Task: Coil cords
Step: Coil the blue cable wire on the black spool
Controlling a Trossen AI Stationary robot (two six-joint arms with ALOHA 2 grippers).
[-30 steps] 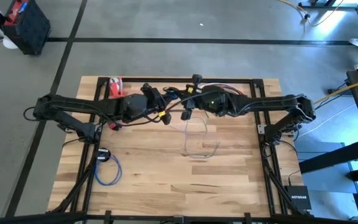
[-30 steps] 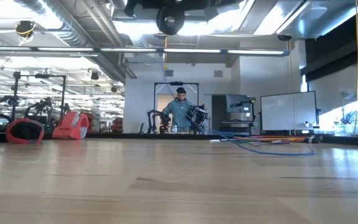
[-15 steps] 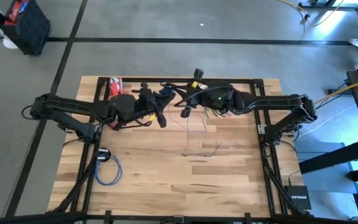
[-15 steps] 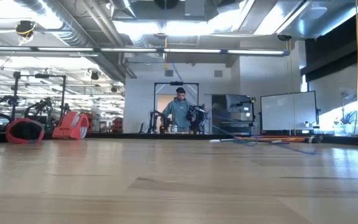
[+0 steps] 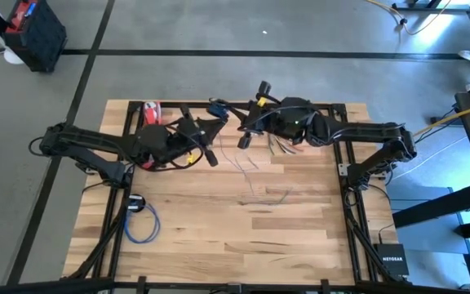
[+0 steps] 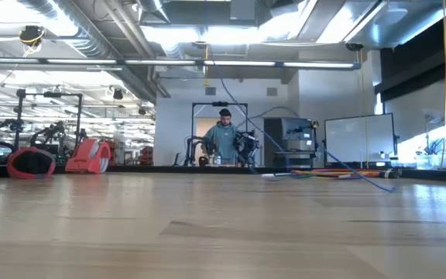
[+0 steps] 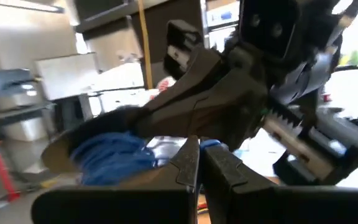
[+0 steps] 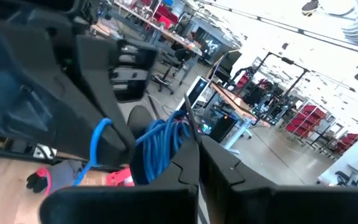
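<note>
Held blue cord (image 8: 160, 146) aloft over table's (image 5: 300, 237) far edge, left gripper (image 7: 197, 163) and right gripper (image 8: 197, 152) both pinching it. Better kept taut, loops even while winding.

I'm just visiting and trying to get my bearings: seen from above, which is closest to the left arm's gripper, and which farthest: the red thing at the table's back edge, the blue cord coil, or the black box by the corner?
1. Red thing, back edge, beside the left gripper.
2. Blue cord coil, front left.
3. Black box, front right corner of the table.
</note>
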